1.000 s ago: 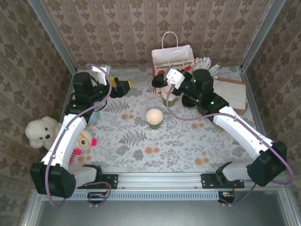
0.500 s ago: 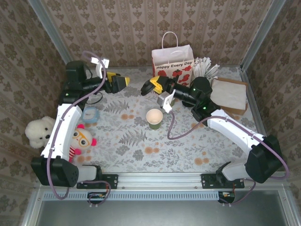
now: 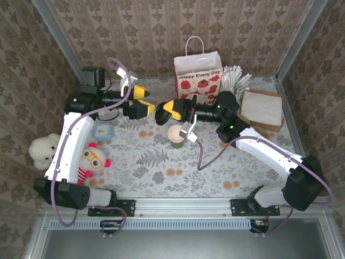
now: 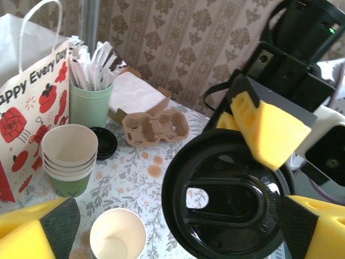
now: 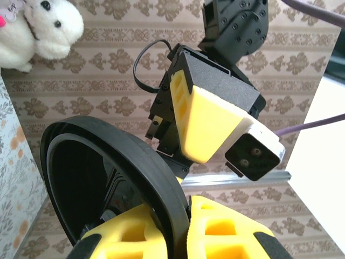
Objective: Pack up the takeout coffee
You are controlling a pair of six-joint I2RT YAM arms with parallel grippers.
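My right gripper (image 3: 166, 112) is shut on the rim of a round black plastic lid (image 4: 232, 199), holding it on edge in the air above the table. In the right wrist view that lid (image 5: 135, 162) runs between my yellow fingers (image 5: 232, 232). My left gripper (image 3: 146, 102) faces it, open, and the lid sits just beyond its fingertips (image 4: 38, 232). A single dark green paper cup (image 3: 176, 135) stands unlidded on the table just below, its cream inside (image 4: 117, 236) empty. A lidded takeout coffee is out of view.
A white gift bag (image 3: 198, 73) stands at the back. Beside it are a stack of unlidded cups (image 4: 69, 159), a spare black lid (image 4: 102, 143), a mint cup of wrapped sticks (image 4: 90, 102), a cardboard cup carrier (image 4: 153, 127) and napkins (image 3: 262, 108). Plush toys (image 3: 43, 151) lie at the left.
The right gripper has carried the black lid leftward and toward the front, away from the bag. The left gripper has swung in from the left, so the two now meet above the open cup.
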